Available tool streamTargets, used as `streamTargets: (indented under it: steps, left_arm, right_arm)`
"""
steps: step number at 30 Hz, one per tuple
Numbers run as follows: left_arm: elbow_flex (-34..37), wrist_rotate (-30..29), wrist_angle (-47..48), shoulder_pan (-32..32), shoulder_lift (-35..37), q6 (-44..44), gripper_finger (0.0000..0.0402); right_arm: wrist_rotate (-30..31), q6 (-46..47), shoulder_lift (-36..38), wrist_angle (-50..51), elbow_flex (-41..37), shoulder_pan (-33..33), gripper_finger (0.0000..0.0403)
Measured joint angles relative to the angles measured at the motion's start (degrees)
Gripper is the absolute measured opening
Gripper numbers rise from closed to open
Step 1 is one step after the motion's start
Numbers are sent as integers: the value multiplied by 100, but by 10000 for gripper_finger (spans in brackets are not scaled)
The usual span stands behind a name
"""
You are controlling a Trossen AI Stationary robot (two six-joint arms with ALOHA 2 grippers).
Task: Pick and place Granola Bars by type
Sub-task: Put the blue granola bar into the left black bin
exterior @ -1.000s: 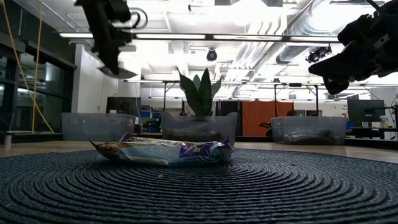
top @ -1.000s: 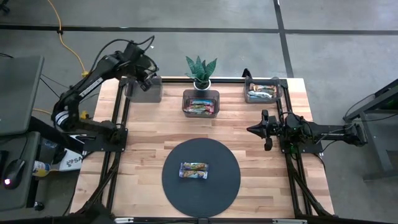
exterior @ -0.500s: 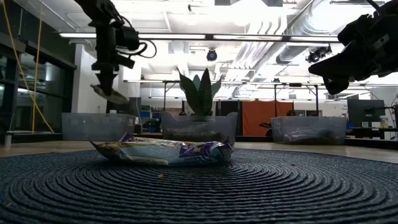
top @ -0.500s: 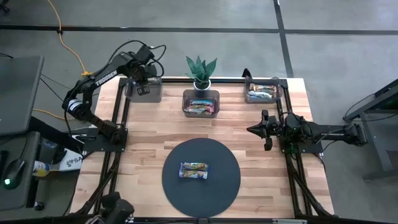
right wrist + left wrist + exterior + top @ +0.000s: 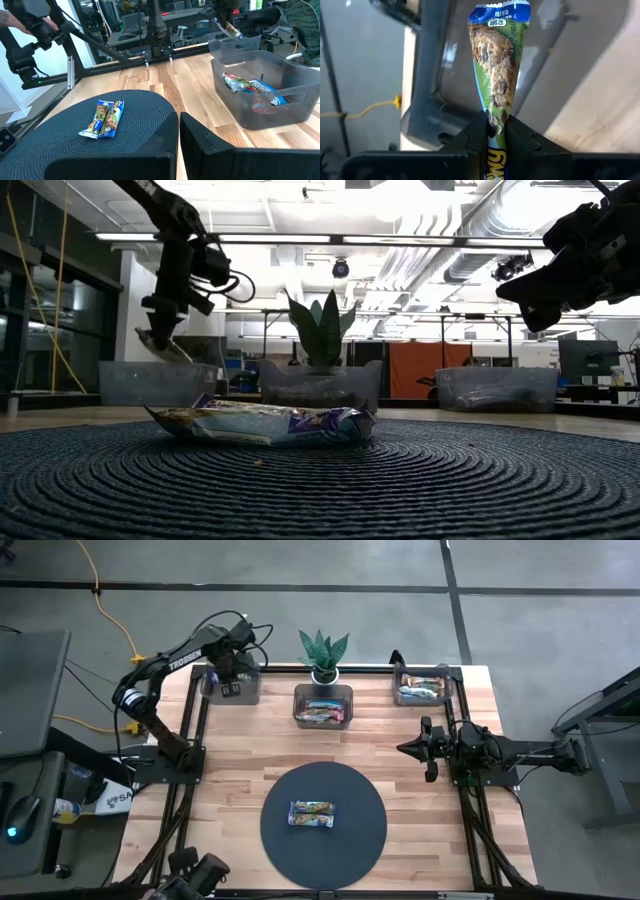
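My left gripper (image 5: 232, 683) hangs over the far-left clear grey bin (image 5: 229, 692), shut on a green-and-blue granola bar (image 5: 497, 65). In the low view the gripper (image 5: 160, 338) stands just above that bin's rim. Two more bars (image 5: 311, 813) lie flat, side by side, on the round dark mat (image 5: 323, 840); they also show in the right wrist view (image 5: 103, 118). My right gripper (image 5: 420, 750) is shut and empty, held above the table right of the mat. My left gripper pinches the bar between its two fingers near one end (image 5: 494, 116). The fingers come from above, pointing down, and lie along the bar. The bar hangs below the fingertips, lifted clear, its free blue crimped end (image 5: 498, 12) toward the bin's inside.
A middle bin (image 5: 323, 707) and a far-right bin (image 5: 420, 688) at the table's far edge each hold several bars. A potted plant (image 5: 323, 652) stands behind the middle bin. Dark frame rails (image 5: 190, 740) run along both table sides.
My left gripper has gone down with the bar toward the far-left bin, from well above it to just over its rim, staying shut on the bar. The arm has swung a little.
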State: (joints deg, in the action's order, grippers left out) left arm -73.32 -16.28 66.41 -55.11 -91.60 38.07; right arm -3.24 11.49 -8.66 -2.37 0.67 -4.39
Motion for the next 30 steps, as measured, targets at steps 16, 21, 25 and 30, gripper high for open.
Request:
streamTargets:
  steps: [16,21,25,30]
  left_arm:
    - [-2,225,-297,280,-225,-113,43]
    - [-2,199,-286,311,-507,-376,43]
    - [-2,195,-229,304,-684,-539,43]
    - [0,280,-129,302,-795,-558,44]
  right_arm:
    - [0,0,2,0,0,0,0]
    - [2,0,2,1,0,0,0]
    - [1,0,2,0,0,-1,0]
    - [2,0,2,0,0,0,0]
